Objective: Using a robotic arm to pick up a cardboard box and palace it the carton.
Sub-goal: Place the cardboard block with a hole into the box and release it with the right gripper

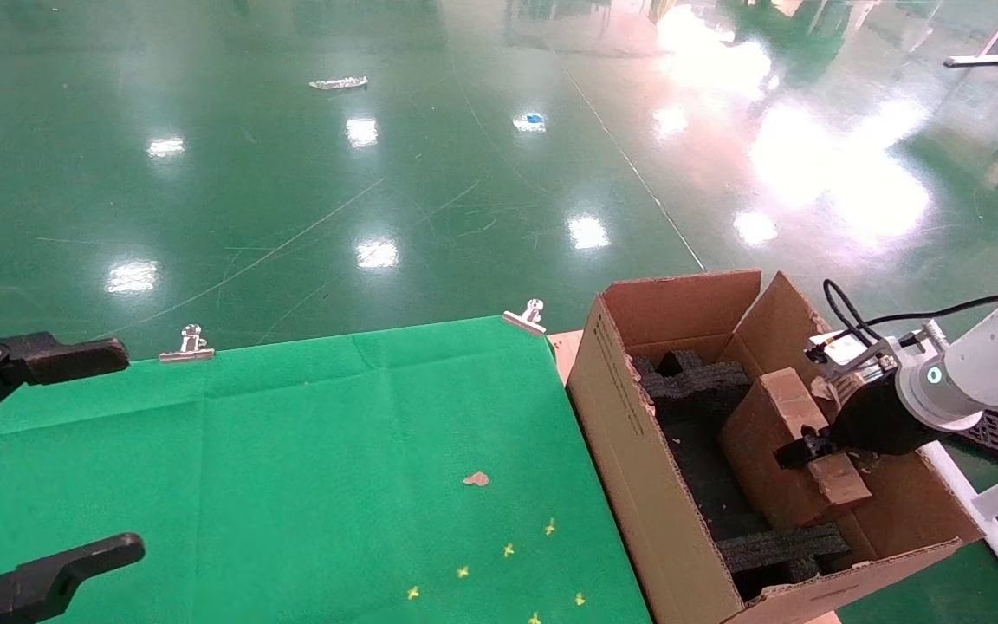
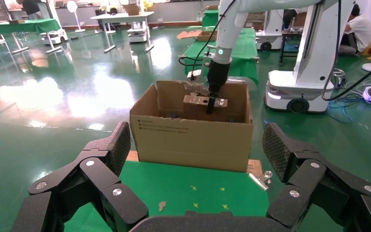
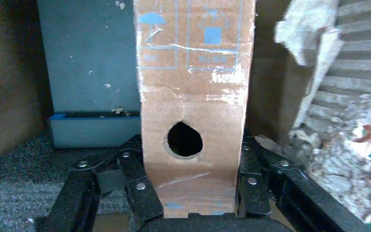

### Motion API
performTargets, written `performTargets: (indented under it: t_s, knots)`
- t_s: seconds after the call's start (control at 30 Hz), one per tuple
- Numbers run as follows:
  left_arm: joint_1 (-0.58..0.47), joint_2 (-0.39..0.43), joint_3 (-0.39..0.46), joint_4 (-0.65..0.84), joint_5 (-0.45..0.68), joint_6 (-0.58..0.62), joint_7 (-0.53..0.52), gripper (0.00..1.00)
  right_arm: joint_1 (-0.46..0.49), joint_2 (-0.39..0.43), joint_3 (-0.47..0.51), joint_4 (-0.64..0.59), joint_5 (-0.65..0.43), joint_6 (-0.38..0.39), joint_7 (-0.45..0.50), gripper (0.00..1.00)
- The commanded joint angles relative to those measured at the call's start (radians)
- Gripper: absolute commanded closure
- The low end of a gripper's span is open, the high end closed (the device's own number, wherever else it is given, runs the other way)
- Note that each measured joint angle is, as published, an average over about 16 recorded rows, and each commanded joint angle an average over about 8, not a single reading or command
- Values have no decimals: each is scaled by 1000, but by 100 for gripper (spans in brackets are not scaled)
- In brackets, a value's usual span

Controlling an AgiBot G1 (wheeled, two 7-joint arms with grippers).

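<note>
Box (image 1: 776, 451): clamped on its broad faces by the right gripper (image 1: 811, 449), held inside the carton (image 1: 638, 451), apparently clear of its walls. Left gripper (image 1: 74, 451): spread wide, nothing held, parked over the table's (image 1: 291, 451) left edge.

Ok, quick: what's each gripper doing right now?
Left gripper: open, holding nothing.
Right gripper: shut on the cardboard box, inside the carton.

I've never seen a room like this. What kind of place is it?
Probably a robot lab or factory hall: a shiny green painted floor, other white wheeled robot bases, and work tables with green cloths.
</note>
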Motion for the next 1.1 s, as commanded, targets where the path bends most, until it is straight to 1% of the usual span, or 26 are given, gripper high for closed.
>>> performTargets:
  t_s: [0.03,0.57,0.77,0.93,1.1]
  knots:
    - [0,0,0,0,0,0,0,0,4,-5,-1,-11,-2,-6,-3,0]
    - [0,0,1,0,-1,0,1,0,17,-29,-2,-54,-4,-29,-32,0]
    - [0,-1,1,0,-1,-1,1,0,40,-30,6,-50,4,-38,-55,0]
    - [0,-1,2,0,-1,-1,1,0,98,-15,25,-30,26,-51,-83,0]
    - [0,-1,2,0,-1,-1,1,0,201,10,46,11,40,-66,-121,0]
